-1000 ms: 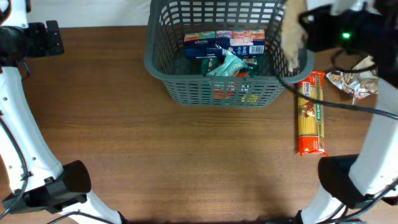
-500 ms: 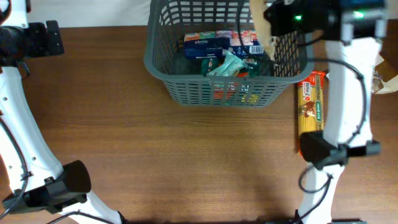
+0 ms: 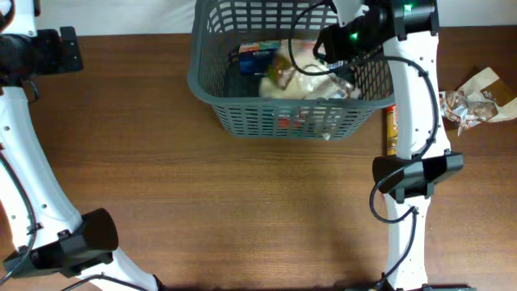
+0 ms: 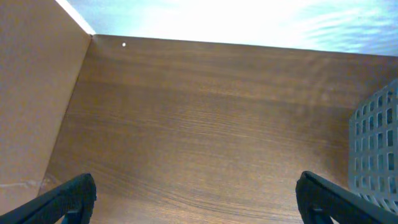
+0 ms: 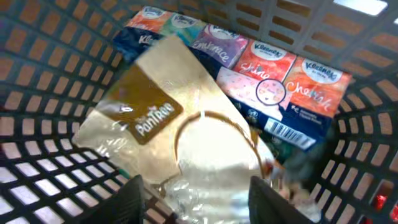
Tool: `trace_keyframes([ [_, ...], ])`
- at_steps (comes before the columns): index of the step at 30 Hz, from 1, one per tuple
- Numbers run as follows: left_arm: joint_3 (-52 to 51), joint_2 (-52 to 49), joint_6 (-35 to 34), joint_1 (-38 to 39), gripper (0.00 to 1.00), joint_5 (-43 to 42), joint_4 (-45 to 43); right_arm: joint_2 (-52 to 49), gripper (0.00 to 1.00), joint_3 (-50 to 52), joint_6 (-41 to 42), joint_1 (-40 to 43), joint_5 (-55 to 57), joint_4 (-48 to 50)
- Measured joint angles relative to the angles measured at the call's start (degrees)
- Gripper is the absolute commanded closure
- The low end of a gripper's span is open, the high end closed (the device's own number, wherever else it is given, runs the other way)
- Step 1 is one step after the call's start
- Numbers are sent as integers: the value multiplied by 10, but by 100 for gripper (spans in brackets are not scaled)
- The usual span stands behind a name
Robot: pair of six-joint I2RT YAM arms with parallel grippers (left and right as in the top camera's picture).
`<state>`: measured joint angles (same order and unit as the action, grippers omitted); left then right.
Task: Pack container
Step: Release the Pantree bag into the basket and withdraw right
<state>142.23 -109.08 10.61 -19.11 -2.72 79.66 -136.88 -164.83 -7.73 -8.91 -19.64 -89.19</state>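
Container set at the table's far edge; open wood is seen left and near.
Right tool is parted inside its rim, released, over a PanTree packet; left tool is spread wide, unloaded.

Wood-grain table, white backdrop — brightly lit

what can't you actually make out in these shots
- Packet beside the basket: overhead, mostly behind the right arm; label unreadable.
- Bag: overhead, blurred; right wrist, lower end cut off by the bottom edge.
- Tissue pack: overhead, mostly covered by the bag and arm.
- Anything under the bag: covered in both views.
- Basket: left wrist, only a corner shows at the right edge.
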Motion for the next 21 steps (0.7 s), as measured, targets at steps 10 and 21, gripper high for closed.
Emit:
trace_keyframes([
  [10, 0, 0, 0, 0, 1, 0, 0, 135, 44, 0, 43, -1, 37, -6],
  [21, 0, 0, 0, 0, 1, 0, 0, 295, 29, -18, 137, 90, 246, -54],
])
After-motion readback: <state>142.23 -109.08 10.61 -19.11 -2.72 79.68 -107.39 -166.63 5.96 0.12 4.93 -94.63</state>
